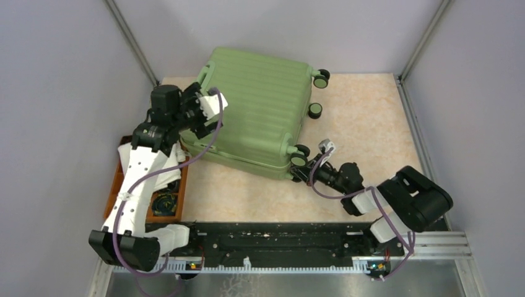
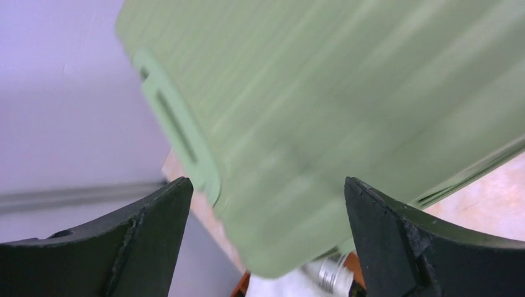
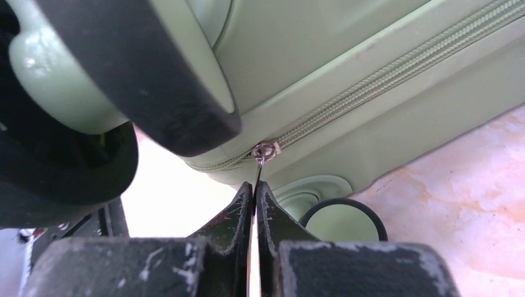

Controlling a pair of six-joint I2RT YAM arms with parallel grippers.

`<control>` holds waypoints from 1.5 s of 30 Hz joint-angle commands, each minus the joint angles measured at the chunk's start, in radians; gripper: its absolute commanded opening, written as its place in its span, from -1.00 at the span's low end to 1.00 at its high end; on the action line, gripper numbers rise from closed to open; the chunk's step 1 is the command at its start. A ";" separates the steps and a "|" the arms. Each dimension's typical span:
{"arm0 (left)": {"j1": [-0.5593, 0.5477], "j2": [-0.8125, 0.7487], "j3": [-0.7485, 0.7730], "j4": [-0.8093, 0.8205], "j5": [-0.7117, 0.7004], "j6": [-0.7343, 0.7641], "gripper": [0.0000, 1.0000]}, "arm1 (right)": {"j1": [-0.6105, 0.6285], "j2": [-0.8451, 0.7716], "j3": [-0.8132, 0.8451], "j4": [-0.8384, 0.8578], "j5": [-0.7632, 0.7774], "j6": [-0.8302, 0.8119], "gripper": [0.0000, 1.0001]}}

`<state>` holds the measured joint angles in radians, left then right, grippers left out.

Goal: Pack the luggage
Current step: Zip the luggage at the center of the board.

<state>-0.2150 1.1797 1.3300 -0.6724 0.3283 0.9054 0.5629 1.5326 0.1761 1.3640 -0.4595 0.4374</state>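
From above, the green suitcase (image 1: 260, 111) lies flat and closed on the counter (image 1: 365, 117), filling the upper middle of the frame, with its black wheels (image 1: 321, 78) along its right side. My left tool (image 1: 210, 108) is at the suitcase's left edge, left of centre. My right tool (image 1: 304, 174) reaches to its near right corner, just below the middle of the frame. At the left edge of the frame a brown tray (image 1: 114, 185) sits beside the suitcase and holds a white cloth (image 1: 139, 164). From my left wrist, my left tool (image 2: 266, 182) stands wide open and holds nothing. Its two black fingers (image 2: 155, 241) rise from the bottom corners, and the ribbed shell of the suitcase (image 2: 347, 93) fills the frame beyond them. A green handle (image 2: 176, 133) runs down the left side of the shell. From my right wrist, my right tool (image 3: 255, 189) is closed tight on the thin metal zipper pull (image 3: 259, 170) at the centre of the frame. The zipper (image 3: 384, 80) runs from there up to the upper right along the suitcase (image 3: 322, 43). One wheel (image 3: 155, 74) looms large in the upper left, and another (image 3: 343, 219) shows low, right of centre. The pale counter (image 3: 470, 204) shows at the lower right.
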 commanded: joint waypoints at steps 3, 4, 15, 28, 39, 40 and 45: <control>0.252 -0.019 -0.028 0.059 -0.002 -0.028 0.90 | 0.166 -0.184 -0.023 -0.164 0.195 -0.085 -1.00; 0.301 -0.007 -0.029 0.079 -0.007 -0.048 0.88 | 0.177 -0.207 -0.029 -0.188 0.216 -0.085 -1.00; 0.487 0.058 -0.239 0.370 -0.135 -0.174 0.79 | 0.200 -0.343 -0.070 -0.288 0.246 -0.019 -1.00; 0.522 0.226 -0.236 0.349 0.206 -0.274 0.68 | 0.263 -0.254 -0.050 -0.167 0.303 -0.050 -1.00; 0.520 0.225 -0.223 0.233 0.498 -0.357 0.57 | 0.557 -0.330 -0.070 -0.256 0.530 -0.104 -1.00; 0.518 0.224 -0.223 0.233 0.505 -0.365 0.56 | 0.556 -0.334 -0.076 -0.269 0.543 -0.092 -1.00; 0.518 0.206 -0.218 0.206 0.523 -0.374 0.52 | 0.442 -0.405 -0.103 -0.340 0.472 0.054 -1.00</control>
<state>0.3531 1.4178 1.1225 -0.3134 0.6064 0.5976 1.0546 1.1816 0.0814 1.0355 0.1791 0.3634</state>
